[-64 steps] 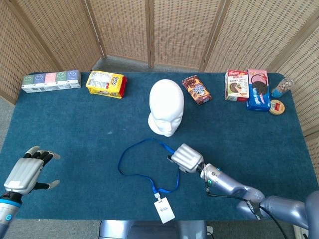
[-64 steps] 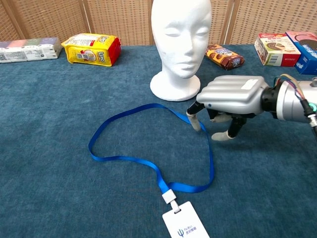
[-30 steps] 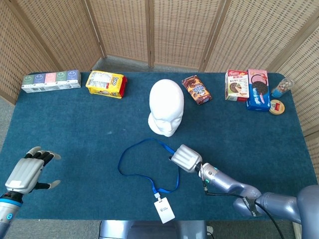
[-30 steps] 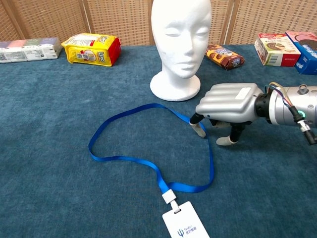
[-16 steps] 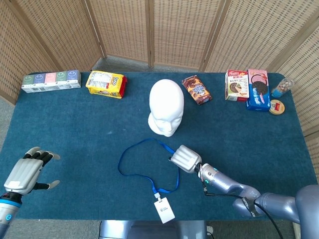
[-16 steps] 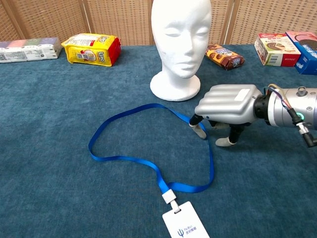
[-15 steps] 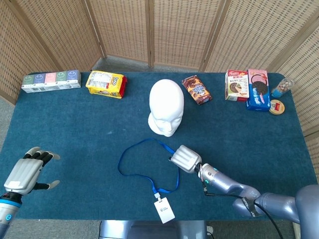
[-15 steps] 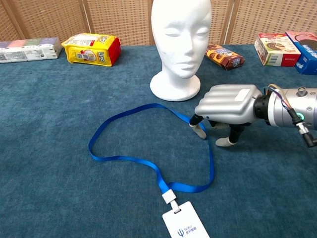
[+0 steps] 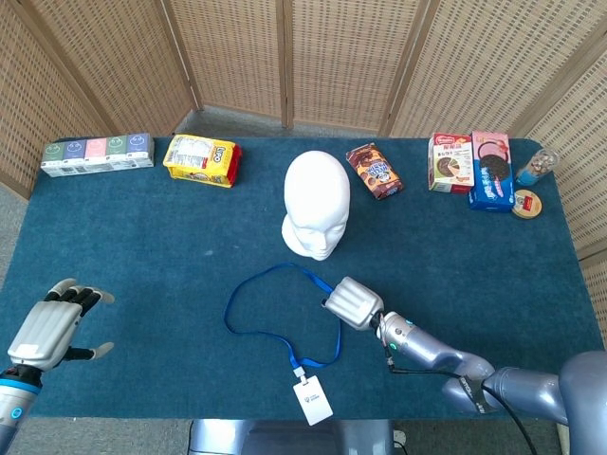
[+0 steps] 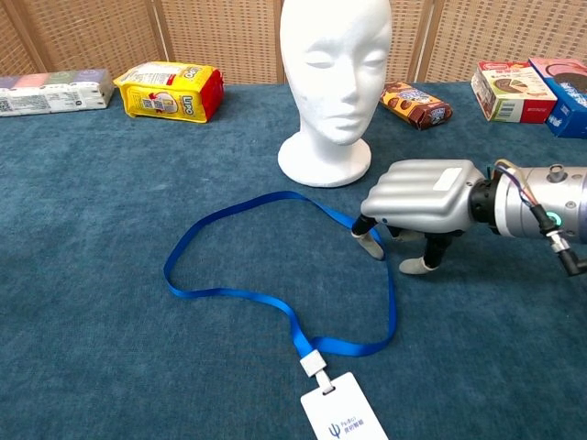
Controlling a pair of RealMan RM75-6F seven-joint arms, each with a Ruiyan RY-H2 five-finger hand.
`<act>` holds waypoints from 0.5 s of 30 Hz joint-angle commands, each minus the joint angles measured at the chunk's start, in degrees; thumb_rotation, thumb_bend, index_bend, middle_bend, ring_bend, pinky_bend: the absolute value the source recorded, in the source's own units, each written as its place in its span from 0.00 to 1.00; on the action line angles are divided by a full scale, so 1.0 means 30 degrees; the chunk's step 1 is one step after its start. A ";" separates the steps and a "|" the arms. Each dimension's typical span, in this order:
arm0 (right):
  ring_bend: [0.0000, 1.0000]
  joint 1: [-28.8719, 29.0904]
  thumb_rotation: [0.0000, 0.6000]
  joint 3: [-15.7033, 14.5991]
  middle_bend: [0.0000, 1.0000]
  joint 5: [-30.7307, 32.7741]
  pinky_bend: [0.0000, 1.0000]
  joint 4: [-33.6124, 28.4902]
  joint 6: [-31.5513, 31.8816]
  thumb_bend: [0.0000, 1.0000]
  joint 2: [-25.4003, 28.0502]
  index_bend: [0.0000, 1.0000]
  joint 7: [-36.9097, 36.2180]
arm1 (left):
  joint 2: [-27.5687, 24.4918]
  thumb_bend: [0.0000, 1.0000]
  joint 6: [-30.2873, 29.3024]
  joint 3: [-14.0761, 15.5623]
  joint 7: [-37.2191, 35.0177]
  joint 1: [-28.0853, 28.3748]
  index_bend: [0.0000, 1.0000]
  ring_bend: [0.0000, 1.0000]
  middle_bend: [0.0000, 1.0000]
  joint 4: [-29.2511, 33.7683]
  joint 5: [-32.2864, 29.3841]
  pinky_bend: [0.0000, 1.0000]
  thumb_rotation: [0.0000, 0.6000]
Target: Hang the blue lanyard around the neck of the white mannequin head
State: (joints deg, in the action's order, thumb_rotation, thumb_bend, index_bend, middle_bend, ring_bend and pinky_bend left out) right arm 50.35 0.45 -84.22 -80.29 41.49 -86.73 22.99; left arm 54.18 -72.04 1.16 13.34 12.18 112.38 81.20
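The blue lanyard [image 9: 232,305] lies in a loose loop on the blue table, its white badge [image 9: 312,400] near the front edge. The white mannequin head [image 9: 317,204] stands upright just behind the loop. My right hand [image 9: 354,302] rests on its fingertips, palm down, at the loop's right side. In the chest view, the right hand [image 10: 422,194] has its fingers pointing down; one fingertip [image 10: 371,244] touches the strap [image 10: 229,295] and the thumb rests on the cloth apart from it. Nothing is gripped. My left hand [image 9: 47,332] is at the front left corner with fingers spread, holding nothing.
Along the back edge lie a row of small boxes [image 9: 97,154], a yellow snack pack [image 9: 200,159], a brown cookie pack [image 9: 374,171], two cookie boxes [image 9: 451,161], a small jar [image 9: 536,168] and a round lid [image 9: 527,204]. Wicker screens stand behind the table.
My right hand sank slightly and drew a little toward the right, its fingertips settling on the cloth by the strap. The lanyard and left hand have not moved.
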 commanded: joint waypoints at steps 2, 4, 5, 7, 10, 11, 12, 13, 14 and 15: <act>1.00 0.0008 1.00 0.0002 1.00 0.0005 1.00 0.0087 0.0077 0.35 -0.0066 0.48 -0.0006 | 0.0076 0.09 -0.0156 -0.0038 -0.0033 -0.0051 0.31 0.25 0.32 -0.0041 0.0026 0.12 0.84; 1.00 0.0009 1.00 0.0015 1.00 0.0014 1.00 0.0109 0.0121 0.35 -0.0089 0.48 -0.0035 | 0.0080 0.09 -0.0153 -0.0027 -0.0035 -0.0053 0.31 0.25 0.32 -0.0066 0.0034 0.12 0.84; 1.00 0.0019 1.00 0.0020 1.00 0.0012 1.00 0.0131 0.0137 0.35 -0.0106 0.49 -0.0046 | 0.0075 0.09 -0.0135 -0.0019 -0.0027 -0.0047 0.31 0.25 0.32 -0.0058 0.0035 0.12 0.84; 1.00 0.0023 1.00 0.0019 1.00 0.0029 1.00 0.0158 0.0147 0.35 -0.0137 0.49 -0.0086 | 0.0069 0.09 -0.0121 -0.0016 -0.0035 -0.0042 0.31 0.25 0.32 -0.0053 0.0026 0.12 0.84; 1.00 0.0020 1.00 -0.0021 1.00 0.0034 1.00 0.0245 0.0157 0.35 -0.0198 0.49 -0.0095 | 0.0065 0.09 -0.0096 -0.0008 -0.0091 -0.0036 0.31 0.25 0.32 -0.0042 0.0026 0.12 0.83; 1.00 0.0018 1.00 -0.0042 1.00 0.0042 1.00 0.0262 0.0149 0.35 -0.0220 0.49 -0.0110 | 0.0056 0.09 -0.0101 -0.0007 -0.0098 -0.0033 0.31 0.25 0.32 -0.0037 0.0047 0.12 0.83; 1.00 0.0017 1.00 -0.0059 1.00 0.0044 1.00 0.0283 0.0141 0.35 -0.0238 0.49 -0.0111 | 0.0046 0.09 -0.0107 -0.0009 -0.0108 -0.0033 0.31 0.25 0.32 -0.0025 0.0054 0.12 0.83; 1.00 0.0016 1.00 -0.0079 1.00 0.0043 1.00 0.0305 0.0136 0.35 -0.0251 0.49 -0.0102 | 0.0040 0.09 -0.0107 -0.0006 -0.0114 -0.0033 0.31 0.25 0.32 -0.0020 0.0060 0.12 0.83; 1.00 0.0015 1.00 -0.0090 1.00 0.0045 1.00 0.0322 0.0139 0.36 -0.0264 0.49 -0.0099 | 0.0037 0.09 -0.0105 -0.0005 -0.0115 -0.0030 0.31 0.25 0.32 -0.0015 0.0068 0.12 0.84; 1.00 0.0011 1.00 -0.0101 1.00 0.0055 1.00 0.0334 0.0136 0.36 -0.0279 0.50 -0.0104 | 0.0032 0.09 -0.0100 -0.0002 -0.0111 -0.0027 0.31 0.25 0.32 -0.0012 0.0073 0.12 0.84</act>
State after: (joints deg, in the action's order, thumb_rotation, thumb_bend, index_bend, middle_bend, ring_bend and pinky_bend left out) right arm 50.39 0.16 -84.06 -79.29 41.90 -87.56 22.68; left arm 54.27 -72.34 1.16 13.01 12.10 112.34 81.42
